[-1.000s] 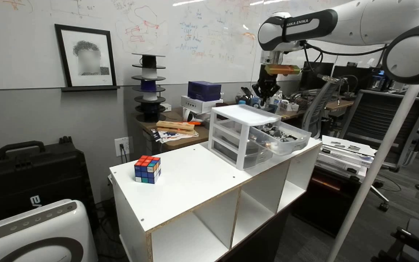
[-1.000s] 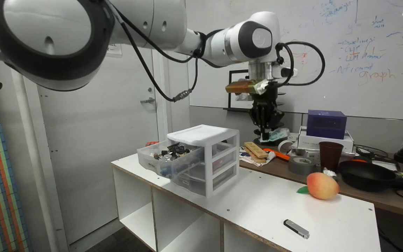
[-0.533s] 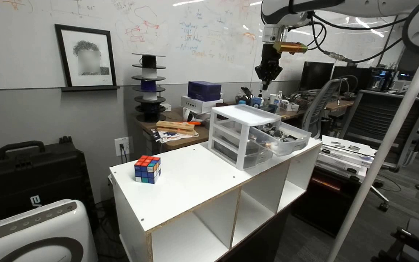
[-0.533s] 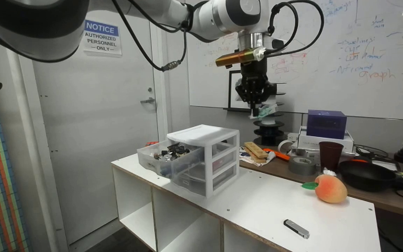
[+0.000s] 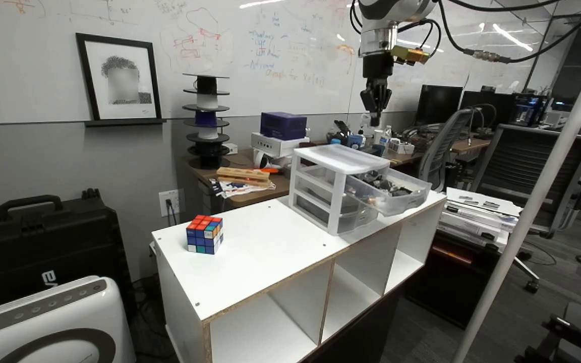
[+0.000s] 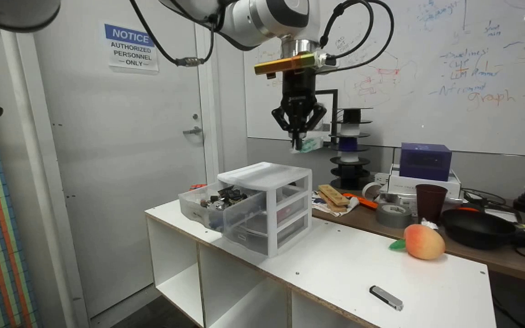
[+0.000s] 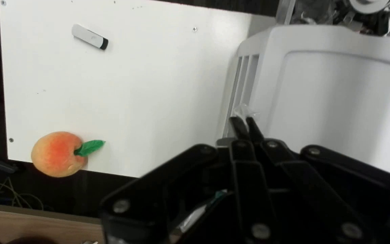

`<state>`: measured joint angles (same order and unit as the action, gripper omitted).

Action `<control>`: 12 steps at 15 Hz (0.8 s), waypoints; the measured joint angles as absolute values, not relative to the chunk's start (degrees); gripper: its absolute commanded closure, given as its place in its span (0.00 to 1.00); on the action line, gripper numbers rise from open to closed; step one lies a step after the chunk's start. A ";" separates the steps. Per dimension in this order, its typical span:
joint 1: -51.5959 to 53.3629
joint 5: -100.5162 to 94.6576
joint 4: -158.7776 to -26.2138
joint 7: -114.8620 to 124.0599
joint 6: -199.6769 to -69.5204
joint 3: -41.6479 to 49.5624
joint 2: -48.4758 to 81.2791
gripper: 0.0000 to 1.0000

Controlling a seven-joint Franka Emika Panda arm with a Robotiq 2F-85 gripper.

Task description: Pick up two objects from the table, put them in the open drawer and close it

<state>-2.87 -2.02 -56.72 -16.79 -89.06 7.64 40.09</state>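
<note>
Pincer [image 6: 296, 146] clasps a teal-tinged packet [image 6: 312, 145], held higher than the drawer unit [image 6: 267, 176]. The top drawer [image 6: 195, 210] stands open above the tabletop [image 6: 335, 259], holding small bits [image 6: 227, 197].

The white arm [image 6: 246, 23] has black cables [image 6: 392, 25] and a black pincer [image 6: 296, 143].

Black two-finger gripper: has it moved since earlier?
Yes: in an exterior view, the gripper shifted up and leftward against the white-framed plastic drawer unit.
</note>
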 measured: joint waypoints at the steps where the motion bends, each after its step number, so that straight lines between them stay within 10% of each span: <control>1: -1.67 -3.57 -59.31 -17.51 -89.18 7.63 38.57 1.00; 12: 6.21 -18.35 -89.09 -18.37 -97.87 -0.52 20.55 1.00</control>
<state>6.21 -18.35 -89.09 -18.37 -97.87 -0.52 20.55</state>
